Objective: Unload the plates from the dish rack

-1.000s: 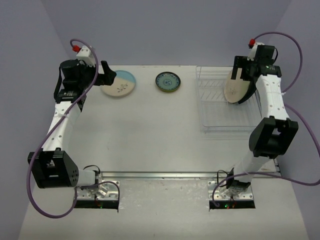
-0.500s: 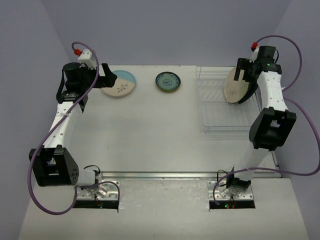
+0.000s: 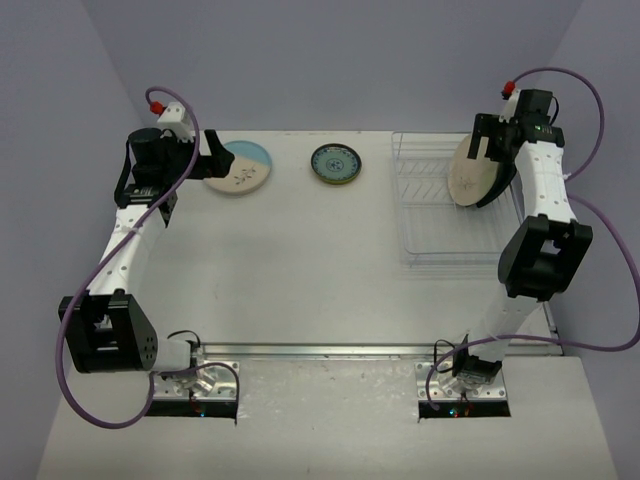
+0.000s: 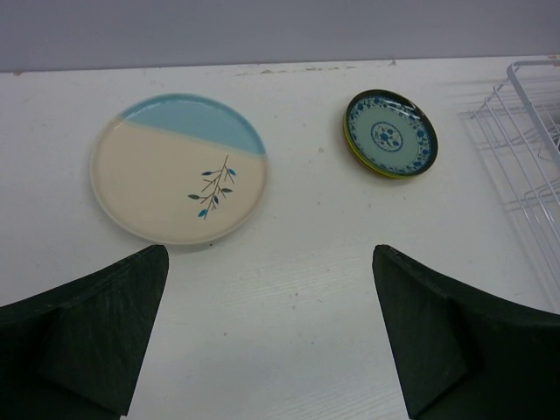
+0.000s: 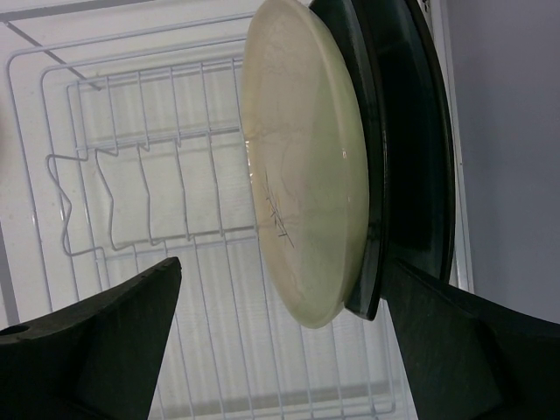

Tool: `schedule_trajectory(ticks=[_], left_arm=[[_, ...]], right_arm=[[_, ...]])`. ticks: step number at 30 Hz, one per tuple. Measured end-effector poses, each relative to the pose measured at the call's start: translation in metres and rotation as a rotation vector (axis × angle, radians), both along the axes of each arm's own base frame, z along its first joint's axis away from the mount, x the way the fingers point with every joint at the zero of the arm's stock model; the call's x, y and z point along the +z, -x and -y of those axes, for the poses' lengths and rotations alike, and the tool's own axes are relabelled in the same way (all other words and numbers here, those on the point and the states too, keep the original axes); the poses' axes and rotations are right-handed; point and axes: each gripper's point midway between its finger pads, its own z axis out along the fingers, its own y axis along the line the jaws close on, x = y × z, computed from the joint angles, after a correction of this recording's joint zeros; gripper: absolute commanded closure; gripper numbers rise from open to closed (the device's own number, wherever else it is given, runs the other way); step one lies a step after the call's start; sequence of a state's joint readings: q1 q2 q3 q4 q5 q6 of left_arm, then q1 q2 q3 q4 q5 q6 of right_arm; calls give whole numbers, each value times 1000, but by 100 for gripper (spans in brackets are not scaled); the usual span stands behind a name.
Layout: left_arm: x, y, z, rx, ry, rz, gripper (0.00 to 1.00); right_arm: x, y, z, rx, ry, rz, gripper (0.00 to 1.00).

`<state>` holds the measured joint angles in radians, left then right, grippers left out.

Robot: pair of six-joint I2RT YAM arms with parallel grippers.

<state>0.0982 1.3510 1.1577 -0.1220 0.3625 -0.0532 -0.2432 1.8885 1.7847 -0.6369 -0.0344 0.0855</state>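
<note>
right gripper [image 5: 282, 267] gapes wide, empty, at the cream plate [image 5: 302, 166] standing on edge in the rack [image 3: 440, 230] at the table's [image 3: 300, 260] 2 o'clock, dark plate [image 5: 411, 149] just behind it. left gripper [image 4: 269, 252], also wide, hovers by a cream-blue plate [image 4: 179, 166] at 11 and a teal plate [image 4: 390, 135] at 12, both flat.

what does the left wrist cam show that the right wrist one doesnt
Only the left wrist: a cream-and-blue plate and a small teal plate, flat on the table. Only the right wrist: a cream plate on edge in the rack, a dark plate right behind it. Both: part of the rack, and the left fingers and right fingers, open.
</note>
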Motion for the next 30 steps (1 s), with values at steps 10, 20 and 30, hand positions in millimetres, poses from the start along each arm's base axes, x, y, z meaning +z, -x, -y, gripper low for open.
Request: schedule_trajectory(ticks=[10, 20, 30], left_arm=[[-1, -1, 0, 0, -1, 2, 0], [-6, -4, 0, -1, -2, -10, 0], [-8, -5, 0, -2, 0, -13, 0]], right_arm=[[-5, -4, 1, 5, 3, -11, 5], [-18, -7, 4, 6, 4, -35, 6], [-12, -5, 2, 9, 4, -22, 6]])
